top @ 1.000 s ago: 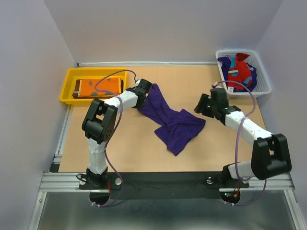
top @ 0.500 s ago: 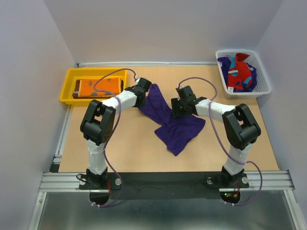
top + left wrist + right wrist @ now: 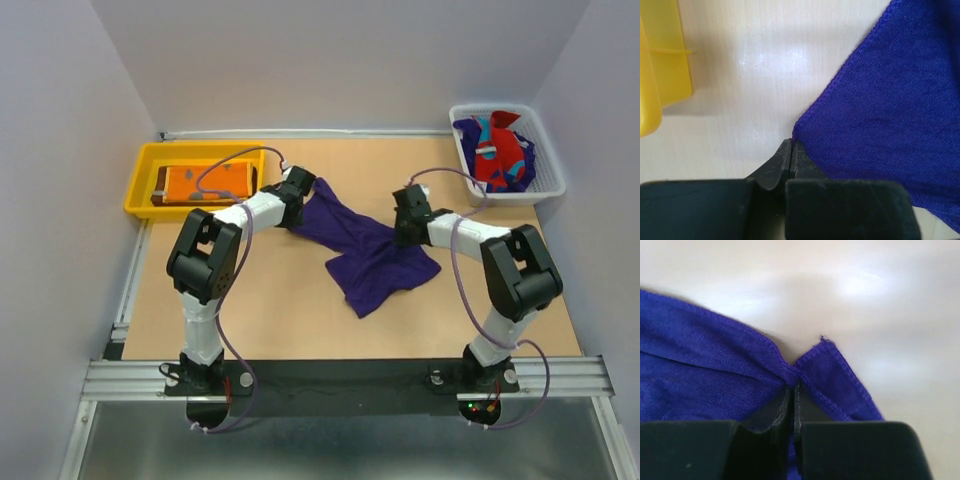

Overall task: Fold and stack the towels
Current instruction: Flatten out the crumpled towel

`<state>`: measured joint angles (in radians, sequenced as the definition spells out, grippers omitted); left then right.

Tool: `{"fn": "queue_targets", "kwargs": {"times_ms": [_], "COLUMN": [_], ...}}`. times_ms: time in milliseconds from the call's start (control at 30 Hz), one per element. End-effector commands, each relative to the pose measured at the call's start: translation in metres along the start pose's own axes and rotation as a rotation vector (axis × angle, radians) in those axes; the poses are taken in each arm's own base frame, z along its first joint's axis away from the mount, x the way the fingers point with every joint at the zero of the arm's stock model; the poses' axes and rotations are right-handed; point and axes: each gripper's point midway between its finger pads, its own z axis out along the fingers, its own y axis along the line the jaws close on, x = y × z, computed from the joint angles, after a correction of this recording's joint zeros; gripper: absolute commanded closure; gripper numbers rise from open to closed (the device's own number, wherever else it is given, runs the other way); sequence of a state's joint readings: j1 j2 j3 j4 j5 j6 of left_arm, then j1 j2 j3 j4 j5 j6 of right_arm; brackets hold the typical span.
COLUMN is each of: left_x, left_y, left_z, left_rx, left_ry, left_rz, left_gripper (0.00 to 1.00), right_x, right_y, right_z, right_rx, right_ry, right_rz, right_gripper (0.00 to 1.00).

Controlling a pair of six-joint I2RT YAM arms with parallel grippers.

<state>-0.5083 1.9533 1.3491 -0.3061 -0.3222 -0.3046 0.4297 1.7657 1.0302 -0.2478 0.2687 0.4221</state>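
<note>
A deep purple towel (image 3: 365, 248) lies stretched and rumpled on the table between my two grippers. My left gripper (image 3: 298, 196) is shut on its far-left corner; in the left wrist view the gripper (image 3: 791, 145) pinches the towel's edge (image 3: 880, 100). My right gripper (image 3: 409, 225) is shut on its right edge; in the right wrist view the gripper (image 3: 793, 386) clamps a bunched hem (image 3: 715, 370). An orange printed towel (image 3: 203, 181) lies folded on a dark brown one in the yellow tray (image 3: 140, 185). A red-and-teal towel (image 3: 500, 152) and more purple cloth fill the white basket (image 3: 545, 185).
The yellow tray's corner (image 3: 660, 75) shows at the left of the left wrist view, close to my left gripper. The basket stands at the far right corner. The table's metal rail (image 3: 340, 375) runs along the near edge.
My right arm swung in to the towel, closed on its right edge and began to pull it rightward. My left gripper stayed put holding the left corner.
</note>
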Motion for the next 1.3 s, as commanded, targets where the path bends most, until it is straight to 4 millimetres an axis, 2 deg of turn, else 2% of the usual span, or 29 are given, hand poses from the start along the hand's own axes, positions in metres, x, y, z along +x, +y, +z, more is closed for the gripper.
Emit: {"fn": "queue_targets", "kwargs": {"times_ms": [0,67,100,133,167,233,267,300,400,433,467,500,533,567,600,633,667,733,767,800,900,967,1000,1033,1100,1133,1167,1233,1267], "left_x": [-0.012,-0.01,-0.01,-0.009,-0.009,-0.01,-0.012,-0.014,-0.02,-0.021,-0.025,-0.025,-0.025,-0.026,-0.03,-0.029,-0.031,-0.032,-0.034,-0.036,-0.038,-0.037,-0.036,-0.036,-0.032,-0.032,-0.032,-0.029,-0.027], "left_y": [0.016,0.02,0.021,0.024,0.025,0.026,0.025,0.024,0.019,0.015,0.013,0.01,0.01,0.009,0.009,0.01,0.01,0.011,0.01,0.01,0.007,0.006,0.005,0.005,0.005,0.004,0.002,-0.001,-0.002], "left_z": [-0.01,-0.008,-0.007,-0.008,-0.008,-0.01,-0.011,-0.012,-0.013,-0.013,-0.014,-0.013,-0.012,-0.012,-0.013,-0.013,-0.013,-0.016,-0.018,-0.02,-0.023,-0.023,-0.023,-0.023,-0.022,-0.021,-0.021,-0.02,-0.019], "left_rx": [-0.032,-0.041,-0.041,-0.047,-0.048,-0.048,-0.044,-0.037,-0.005,0.015,0.027,0.041,0.044,0.046,0.045,0.041,0.041,0.042,0.045,0.052,0.069,0.075,0.082,0.083,0.086,0.09,0.095,0.104,0.104], "left_ry": [-0.034,-0.025,-0.021,-0.014,-0.009,-0.006,-0.007,-0.012,-0.021,-0.022,-0.028,-0.024,-0.023,-0.024,-0.032,-0.029,-0.035,-0.039,-0.047,-0.057,-0.066,-0.067,-0.066,-0.068,-0.063,-0.066,-0.065,-0.058,-0.054], "left_rz": [-0.011,-0.013,-0.012,-0.014,-0.01,0.007,0.013,0.017,0.049,0.054,0.067,0.074,0.085,0.088,0.09,0.096,0.099,0.099,0.093,0.087,0.08,0.075,0.073,0.07,0.071,0.07,0.069,0.075,0.078], "left_gripper": [1.0,1.0,1.0,1.0,1.0,1.0,1.0,1.0,1.0,1.0,1.0,1.0,1.0,1.0,1.0,1.0,1.0,1.0,1.0,1.0,1.0,1.0,1.0,1.0,1.0,1.0,1.0,1.0,1.0], "right_x": [0.041,0.037,0.045,0.046,0.041,0.048,0.044,0.037,0.008,-0.002,-0.023,-0.032,-0.051,-0.055,-0.059,-0.056,-0.073,-0.081,-0.075,-0.097,-0.114,-0.122,-0.119,-0.134,-0.14,-0.135,-0.142,-0.136,-0.141], "right_y": [-0.082,-0.094,-0.11,-0.115,-0.122,-0.128,-0.129,-0.126,-0.109,-0.1,-0.082,-0.072,-0.055,-0.039,-0.023,-0.011,0.01,0.028,0.034,0.048,0.072,0.082,0.085,0.092,0.1,0.102,0.108,0.112,0.117], "right_z": [-0.01,-0.022,-0.024,-0.027,-0.035,-0.042,-0.045,-0.051,-0.059,-0.061,-0.068,-0.07,-0.07,-0.069,-0.068,-0.054,-0.058,-0.047,-0.029,-0.031,-0.009,0.0,0.012,0.011,0.018,0.029,0.031,0.046,0.047], "right_rx": [0.171,0.162,0.187,0.195,0.183,0.172,0.167,0.144,0.027,-0.019,-0.087,-0.112,-0.155,-0.184,-0.234,-0.259,-0.32,-0.353,-0.365,-0.398,-0.475,-0.505,-0.509,-0.528,-0.551,-0.562,-0.577,-0.59,-0.602], "right_ry": [0.123,0.1,0.108,0.106,0.077,0.074,0.053,0.027,-0.016,-0.034,-0.067,-0.085,-0.102,-0.109,-0.102,-0.067,-0.1,-0.102,-0.073,-0.117,-0.125,-0.14,-0.125,-0.16,-0.174,-0.156,-0.174,-0.155,-0.171], "right_rz": [0.21,0.3,0.342,0.372,0.456,0.531,0.549,0.544,0.441,0.394,0.281,0.214,0.141,0.009,-0.051,-0.109,-0.2,-0.289,-0.363,-0.393,-0.468,-0.513,-0.524,-0.544,-0.567,-0.578,-0.592,-0.605,-0.617], "right_gripper": [0.95,0.94,0.94,0.94,0.94,0.93,0.91,0.84,0.71,0.6,0.56,0.5,0.48,0.47,0.46,0.46,0.45,0.45,0.45,0.45,0.44,0.44,0.44,0.44,0.44,0.44,0.44,0.45,0.46]}}
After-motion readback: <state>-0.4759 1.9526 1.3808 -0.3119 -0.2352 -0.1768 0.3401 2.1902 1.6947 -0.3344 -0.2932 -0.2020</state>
